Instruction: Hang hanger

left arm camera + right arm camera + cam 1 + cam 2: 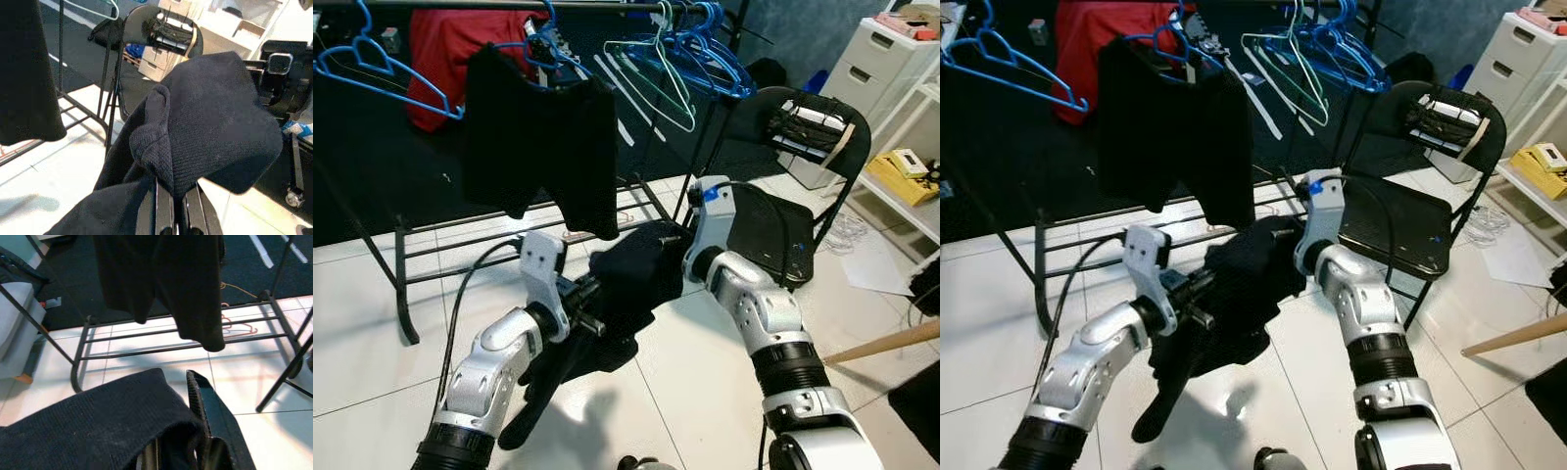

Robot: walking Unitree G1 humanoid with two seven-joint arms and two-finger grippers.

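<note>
Both grippers hold 1 dark sweater (636, 279) below the rack (509, 5): left gripper (177, 208) fingers pinch knit, right gripper (178, 450) fingers clamp fabric. Risk, as I judge it: loose sweater hangs toward the floor (372, 323) and may snag the rack's lower bars or slip free.

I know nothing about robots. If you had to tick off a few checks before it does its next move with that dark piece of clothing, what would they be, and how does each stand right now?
1. Left gripper grips the dark garment: ok, cloth bunched over its fingers.
2. Right gripper grips the garment too: cannot tell, cloth drapes over its fingers.
3. Garment off the floor: ok, though one end hangs low.
4. Hanger inside the garment: cannot tell, none shows.
5. Free space on the rail: ok, a gap lies beside the blue hanger.
6. Hanging black garment out of the way: not ok, it hangs right in front.
</note>
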